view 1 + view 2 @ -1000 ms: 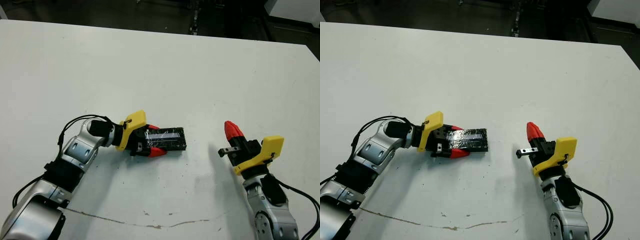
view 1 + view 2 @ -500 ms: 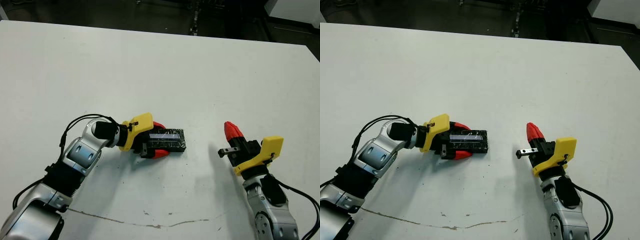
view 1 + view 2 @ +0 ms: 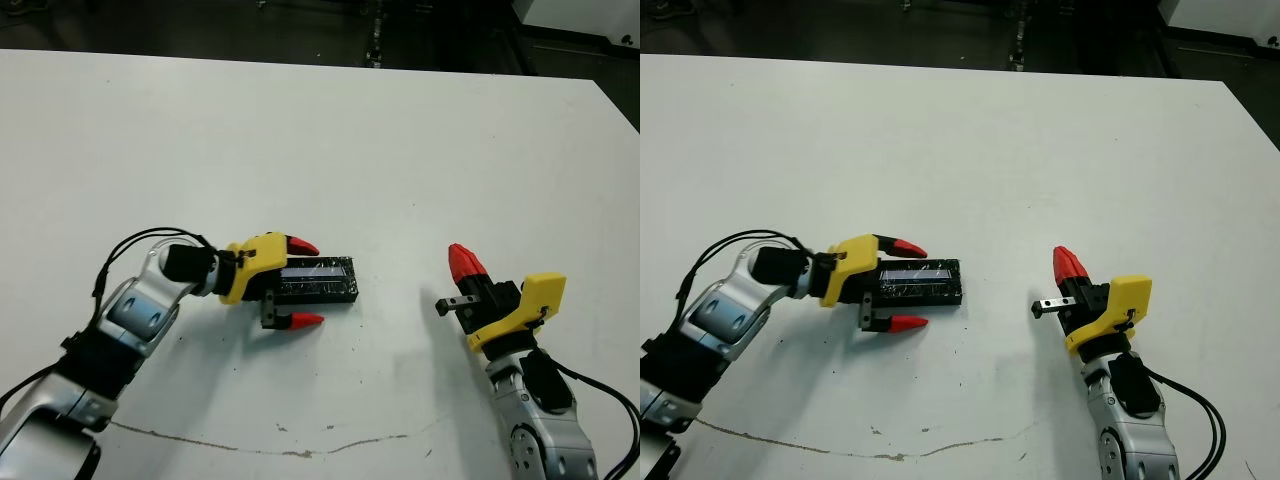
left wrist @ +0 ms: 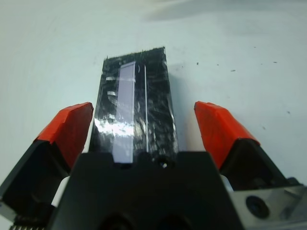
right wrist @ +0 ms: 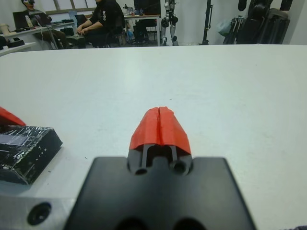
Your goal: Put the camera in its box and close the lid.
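White tabletop fills most of both head views, marked near its front edge by a thin dark crack line and a few small specks. People seated at desks are seen beyond the far edge in the right wrist view.

On the left side, the left arm is laid low across the surface, its yellow wrist piece pointed toward the middle. The left gripper is spread wide, with one red fingertip on the far side of the box and the other on the near side; nothing is clamped, and a clear gap is seen between each fingertip and the box's long sides in the left wrist view.

The closed box, a black glossy block with a wrinkled sheen and a pale strip along its top, is lying flat on the table between those spread fingers, one short end close to the gripper's body. The camera cannot be made out.

On the right side, well apart from the box, the right gripper is raised, its two red tips pressed together with nothing between them.
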